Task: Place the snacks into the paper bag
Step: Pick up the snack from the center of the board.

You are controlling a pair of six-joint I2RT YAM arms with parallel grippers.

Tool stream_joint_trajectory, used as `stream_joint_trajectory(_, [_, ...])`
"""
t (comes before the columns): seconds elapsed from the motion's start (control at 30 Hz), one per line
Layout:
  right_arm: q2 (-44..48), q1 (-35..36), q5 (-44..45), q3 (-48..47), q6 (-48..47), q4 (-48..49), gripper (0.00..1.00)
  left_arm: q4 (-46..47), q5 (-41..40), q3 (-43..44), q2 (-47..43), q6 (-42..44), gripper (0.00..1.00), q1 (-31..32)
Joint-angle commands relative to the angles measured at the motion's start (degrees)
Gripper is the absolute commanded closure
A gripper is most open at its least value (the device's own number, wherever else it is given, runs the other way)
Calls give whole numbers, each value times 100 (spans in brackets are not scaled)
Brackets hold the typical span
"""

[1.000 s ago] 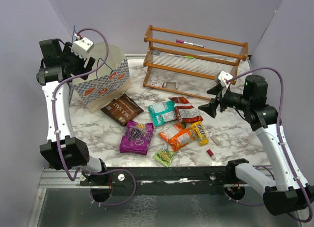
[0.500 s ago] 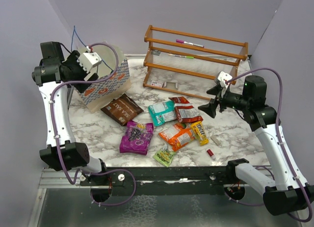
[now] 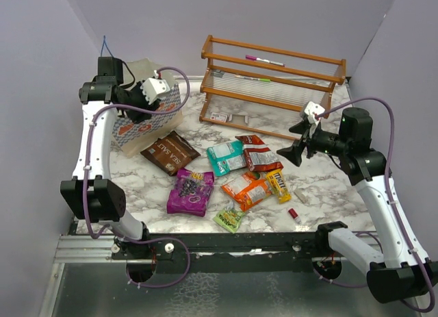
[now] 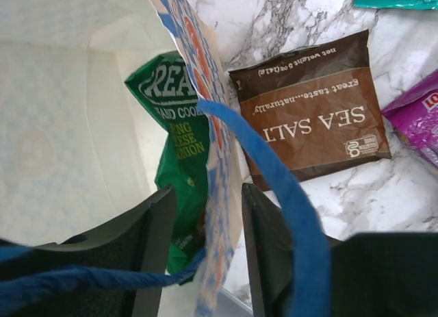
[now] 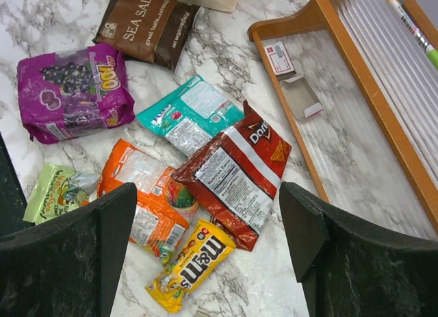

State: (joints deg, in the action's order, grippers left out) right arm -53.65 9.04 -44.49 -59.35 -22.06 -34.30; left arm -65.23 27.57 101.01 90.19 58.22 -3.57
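The checked paper bag (image 3: 140,125) lies at the back left with its mouth open; a large green multipack (image 4: 174,125) rests inside. My left gripper (image 3: 170,101) (image 4: 207,194) straddles the bag's front wall, open, with a gap on each side of the paper. A blue cord handle (image 4: 274,173) drapes over one finger. On the marble lie brown (image 3: 166,153), purple (image 3: 191,192), teal (image 3: 226,157), red (image 3: 258,153), orange (image 3: 245,189), yellow (image 3: 278,185) and light-green (image 3: 230,218) packets. My right gripper (image 3: 291,147) (image 5: 205,194) hovers open above the red packet (image 5: 236,173), holding nothing.
A wooden rack (image 3: 274,77) stands at the back right with a pink marker (image 3: 263,59) on top. A tiny red cylinder (image 3: 293,213) and a beige stick (image 3: 306,196) lie near the front right. Purple walls close in the sides.
My left arm swung right from over the bag's mouth to its front wall, and its jaws narrowed around the paper. The right arm stayed put.
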Motion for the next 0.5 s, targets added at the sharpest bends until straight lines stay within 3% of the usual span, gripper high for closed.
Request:
stream_joint_trajectory(0.0, [51, -52, -147, 20, 62, 181, 15, 389, 267, -38, 38, 89, 65, 161])
stream_joint_trajectory(0.07, [67, -56, -153, 27, 71, 177, 15, 535, 318, -64, 68, 270, 84, 249])
stream_joint_trajectory(0.17, [91, -70, -142, 54, 71, 177, 14, 812, 207, -103, 107, 605, 100, 401])
stream_joint_trajectory(0.47, [19, -163, -204, 30, 127, 170, 14, 709, 342, 528, 538, 1431, 100, 568])
